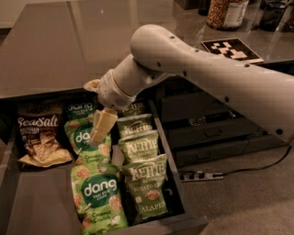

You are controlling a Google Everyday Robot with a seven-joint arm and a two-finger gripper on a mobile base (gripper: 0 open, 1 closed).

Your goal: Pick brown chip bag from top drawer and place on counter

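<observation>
The brown chip bag, dark with white "Sea Salt" lettering, lies at the back left of the open top drawer. My gripper hangs over the drawer's middle, above the green "dang" bags, about a bag's width to the right of the brown bag and not touching it. It holds nothing. The counter stretches behind the drawer.
Green "dang" bags fill the drawer's middle and pale green "Kettle" bags its right side. Narrow dark drawers stand to the right. A jar and a marker tag sit on the counter. A power strip lies on the floor.
</observation>
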